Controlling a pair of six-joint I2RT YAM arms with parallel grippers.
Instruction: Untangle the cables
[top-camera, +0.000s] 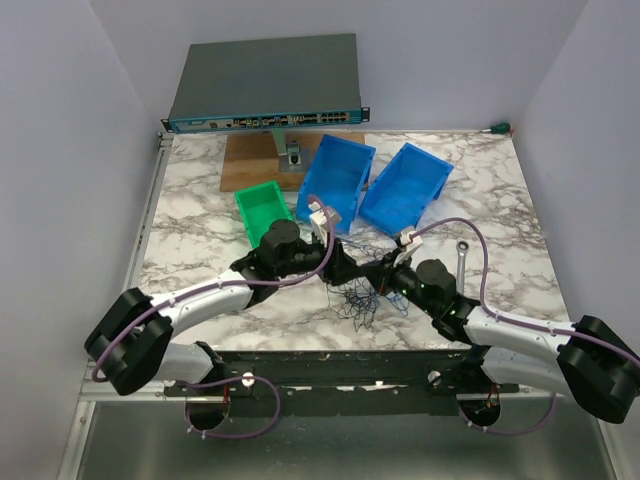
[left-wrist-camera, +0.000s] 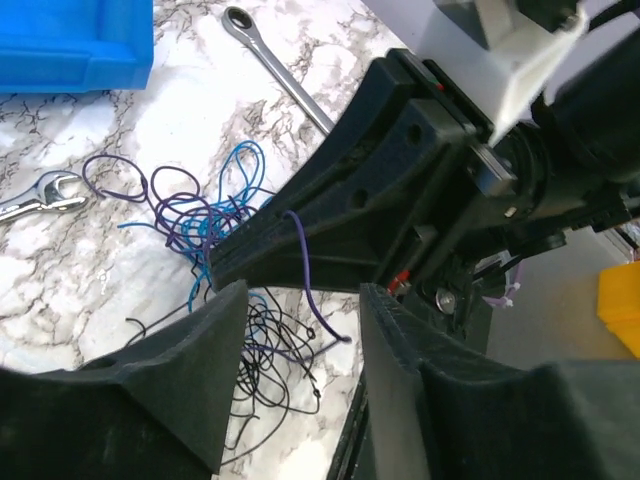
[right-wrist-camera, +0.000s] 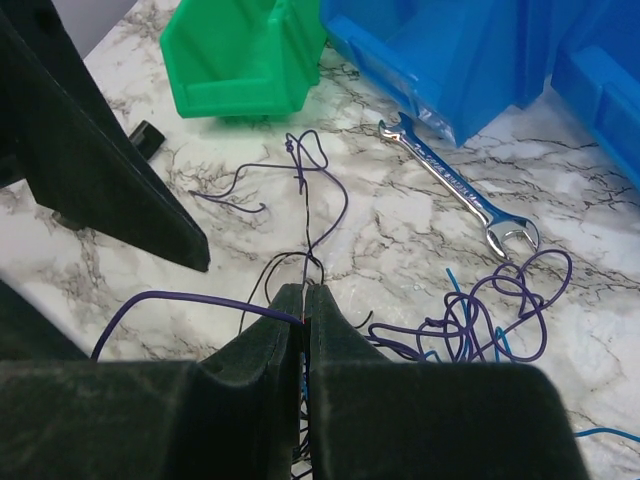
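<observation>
The cables (top-camera: 358, 302) are a tangle of thin purple, blue and black wires near the table's front edge. In the left wrist view the cables (left-wrist-camera: 205, 225) spread across the marble, with black loops lower down. My right gripper (right-wrist-camera: 305, 300) is shut on a few strands of the cables, and one purple wire (right-wrist-camera: 190, 298) leads out to the left. My left gripper (left-wrist-camera: 302, 295) is open right beside the right gripper (left-wrist-camera: 350, 200). The loose end of that purple wire (left-wrist-camera: 312, 300) hangs between its fingers (left-wrist-camera: 190, 370). In the top view both grippers (top-camera: 345, 265) (top-camera: 376, 272) meet above the tangle.
A green bin (top-camera: 263, 208) and two blue bins (top-camera: 335, 180) (top-camera: 405, 188) stand behind the grippers. One silver wrench (right-wrist-camera: 460, 185) lies by a blue bin and a ratchet wrench (top-camera: 462, 257) lies to the right. A network switch (top-camera: 265, 85) on a wooden board is at the back.
</observation>
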